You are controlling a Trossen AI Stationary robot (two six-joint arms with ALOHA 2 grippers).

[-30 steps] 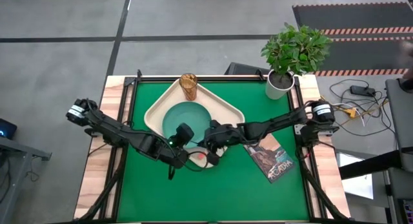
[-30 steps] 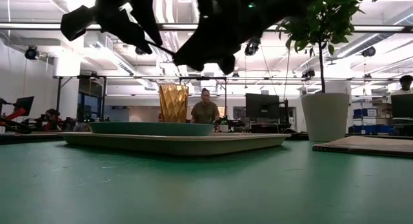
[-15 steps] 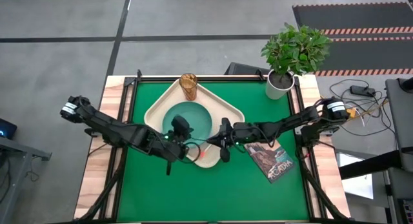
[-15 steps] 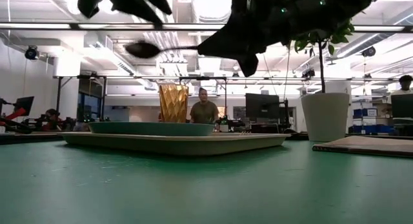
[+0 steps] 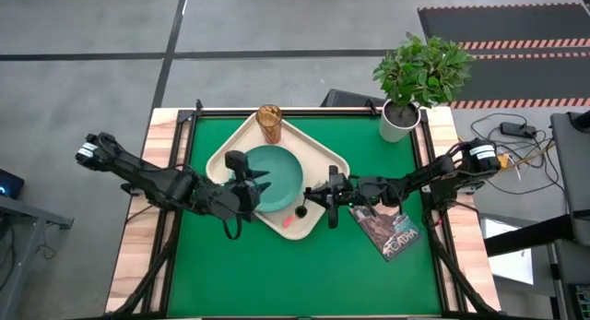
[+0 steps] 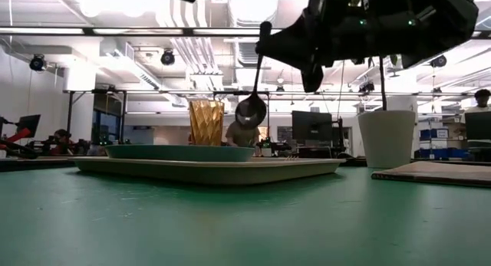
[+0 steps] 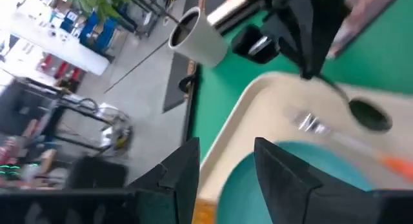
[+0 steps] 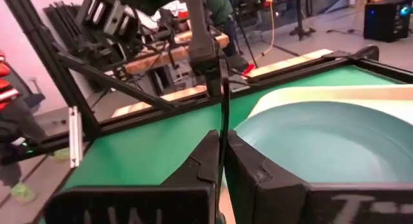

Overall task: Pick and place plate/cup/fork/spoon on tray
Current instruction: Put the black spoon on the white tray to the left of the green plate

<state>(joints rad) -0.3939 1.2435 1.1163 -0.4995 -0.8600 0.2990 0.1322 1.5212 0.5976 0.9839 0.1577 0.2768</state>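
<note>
From above, the tray [image 5: 324,154] lies turned diamond-wise on the green table [image 5: 304,274], with the plate [image 5: 281,172] in its middle and the cup [image 5: 269,124] upright at its far corner. The fork [image 5: 288,220], its orange handle showing, lies on the tray's near corner. The right gripper [image 5: 328,199] hovers over the tray's near-right edge, clamped on the spoon [image 5: 302,210], whose bowl hangs over the tray just beside the plate. The left gripper [image 5: 251,179] sits over the plate's left side, fingers apart and empty. A book [image 5: 387,226] lies on the table right of the tray; a potted plant [image 5: 406,103] stands at the far right corner.

At table height, the spoon [image 6: 253,105] hangs nearly upright, bowl down, above the tray [image 6: 207,168] and clear of the plate [image 6: 180,152]; the cup [image 6: 205,122] stands behind.

Past the left wrist's spread fingers [image 7: 184,175], the spoon's bowl [image 7: 370,115] and the fork [image 7: 348,140] show over the tray [image 7: 258,108].

Past the right wrist's fingers [image 8: 208,161], closed on the spoon's thin handle [image 8: 223,117], the plate [image 8: 322,140] lies just beyond.
</note>
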